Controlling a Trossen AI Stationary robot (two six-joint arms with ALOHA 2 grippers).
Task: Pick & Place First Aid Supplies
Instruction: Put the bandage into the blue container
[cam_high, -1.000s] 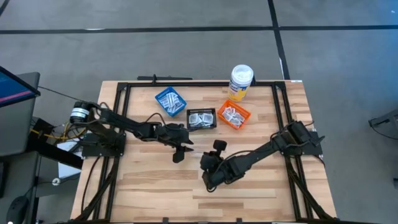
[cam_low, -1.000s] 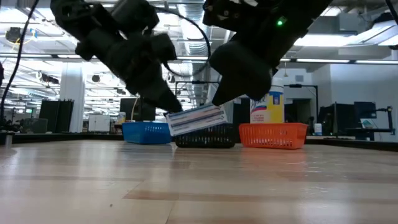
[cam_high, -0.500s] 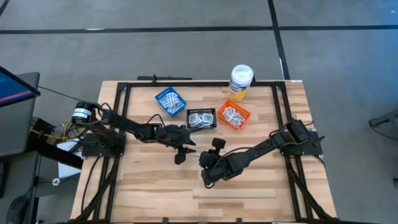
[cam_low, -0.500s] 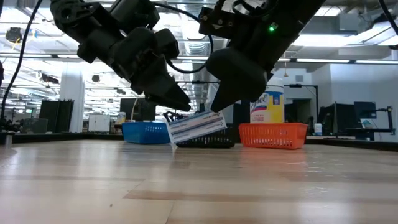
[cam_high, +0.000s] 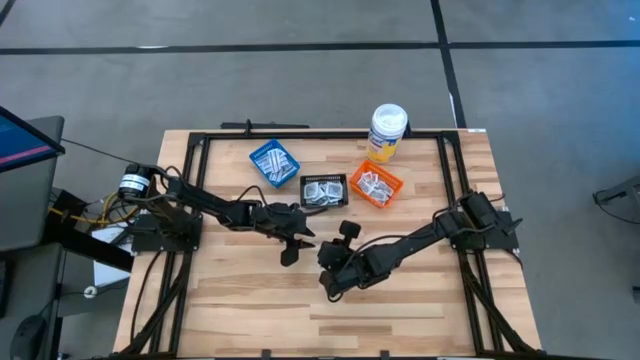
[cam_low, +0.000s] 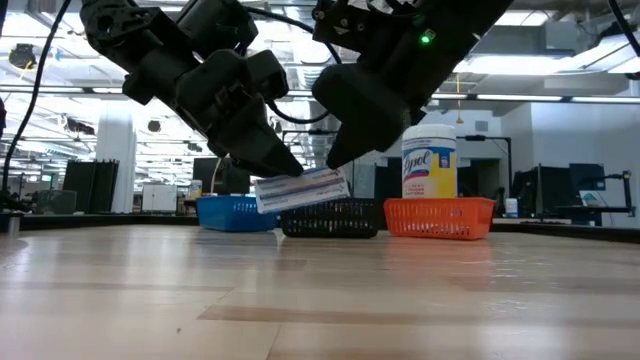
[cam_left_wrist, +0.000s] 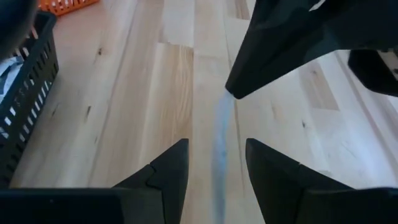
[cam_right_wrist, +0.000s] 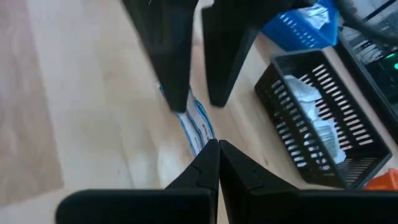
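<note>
Bandage packet (cam_low: 300, 189) pinched in right jaws, its free end between wide left jaws

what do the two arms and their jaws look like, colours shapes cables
Both arms are matte black, built of chunky jointed segments. The left arm has a silvery ring near its base and loose black cables trailing by its shoulder. The right arm shows a small green light in the low view. The left gripper has flat, tapering black fingers; the right gripper narrows to slim pointed tips.
</note>
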